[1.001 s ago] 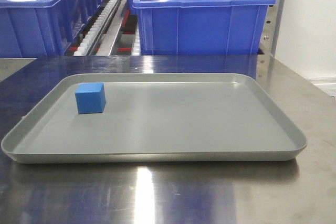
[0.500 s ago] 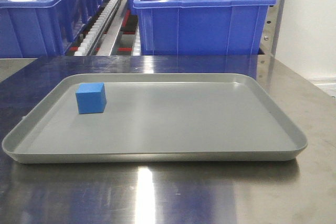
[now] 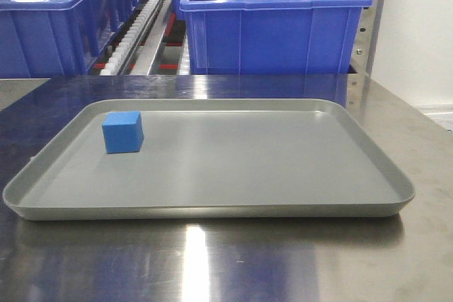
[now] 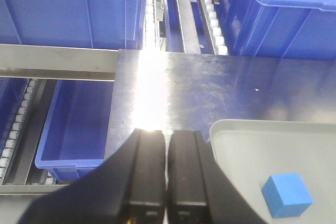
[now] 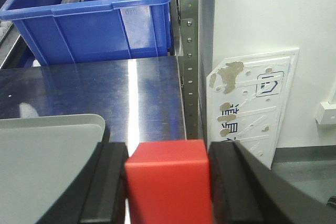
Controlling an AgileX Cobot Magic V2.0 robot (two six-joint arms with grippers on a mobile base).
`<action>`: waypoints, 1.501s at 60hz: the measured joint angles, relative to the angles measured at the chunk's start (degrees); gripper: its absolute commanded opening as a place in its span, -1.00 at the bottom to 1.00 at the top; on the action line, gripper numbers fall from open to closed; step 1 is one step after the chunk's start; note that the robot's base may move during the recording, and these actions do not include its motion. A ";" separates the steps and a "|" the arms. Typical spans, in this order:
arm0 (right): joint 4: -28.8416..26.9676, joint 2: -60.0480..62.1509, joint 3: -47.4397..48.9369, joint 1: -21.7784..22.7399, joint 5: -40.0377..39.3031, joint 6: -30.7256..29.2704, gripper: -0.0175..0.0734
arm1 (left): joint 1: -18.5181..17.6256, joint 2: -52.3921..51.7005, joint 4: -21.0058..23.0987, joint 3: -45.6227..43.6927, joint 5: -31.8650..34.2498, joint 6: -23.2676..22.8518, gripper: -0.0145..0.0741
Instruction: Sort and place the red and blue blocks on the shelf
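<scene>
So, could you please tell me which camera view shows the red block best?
The right wrist view: the red block fills the lower centre, clamped by the right gripper. The front and left wrist views show none of it, only the blue block on the tray.

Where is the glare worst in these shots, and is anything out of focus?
Left wrist view: a blown-out white streak on the steel tabletop ahead of the shut left gripper. Front view: only a pale reflection low down; blue block and tray look sharp. Right wrist view: a mild streak; the red block in the right gripper looks slightly soft.
</scene>
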State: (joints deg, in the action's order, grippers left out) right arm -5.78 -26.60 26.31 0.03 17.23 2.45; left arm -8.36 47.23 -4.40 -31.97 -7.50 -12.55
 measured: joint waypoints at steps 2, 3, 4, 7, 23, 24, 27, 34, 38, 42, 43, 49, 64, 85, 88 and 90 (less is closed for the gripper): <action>0.00 0.00 0.00 0.00 0.00 0.00 -0.49 | 0.00 0.00 0.28 0.00 0.00 0.00 -0.40; 0.00 0.00 0.00 0.00 0.00 0.00 -0.49 | 0.00 0.00 0.45 0.00 0.00 0.00 -0.40; 0.00 0.00 0.00 0.00 0.00 0.00 -0.49 | 0.00 0.00 0.71 0.00 0.00 0.00 -0.40; 0.00 0.00 0.00 0.00 0.00 0.00 -0.49 | 0.00 0.00 1.73 0.00 0.12 0.00 -0.40; 0.00 0.00 0.00 0.00 0.00 0.00 -0.49 | 0.00 0.29 13.22 0.00 3.87 -2.98 -0.40; 0.00 0.00 0.00 0.00 0.00 0.00 -0.49 | 0.00 0.29 13.36 0.00 4.02 -2.98 -0.40; 0.00 0.00 0.00 0.00 0.00 0.00 -0.49 | 0.00 0.29 13.61 0.00 4.26 -2.98 -0.40; 0.00 0.00 0.00 0.00 0.00 0.00 -0.49 | 0.00 0.29 13.83 0.00 4.48 -3.06 -0.40; 0.00 0.00 0.00 0.00 0.00 0.00 -0.49 | 0.00 0.29 13.87 0.00 4.48 -3.06 -0.40; 0.00 0.00 0.00 0.00 0.00 0.00 -0.49 | 0.00 0.29 12.61 0.00 4.48 -3.06 -0.40; 0.00 0.00 0.00 0.00 0.00 0.00 -0.49 | 0.00 0.29 11.97 0.00 4.37 -3.06 -0.40; 0.00 0.00 0.00 0.00 0.10 0.00 -0.49 | 0.00 0.29 7.31 0.00 3.33 -3.06 -0.40; 0.00 0.00 0.00 0.00 0.10 0.00 -0.49 | 0.00 0.29 -3.15 0.00 -0.86 -3.06 -0.40; 0.00 0.00 0.00 0.00 0.10 0.00 -0.49 | -1.95 12.01 -0.34 -10.15 -20.06 -3.06 -0.39; 0.00 0.00 0.00 0.00 0.10 0.00 -0.49 | -3.49 14.26 -0.03 -12.54 -21.99 -2.51 -0.38; 0.00 0.00 0.00 0.00 0.10 0.00 -0.49 | -4.50 15.56 0.07 -13.92 -22.82 -2.37 -0.37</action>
State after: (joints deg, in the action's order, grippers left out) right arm -5.78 -26.60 26.31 0.03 17.33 2.45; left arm -12.86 62.80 -4.34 -45.89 -30.32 -14.92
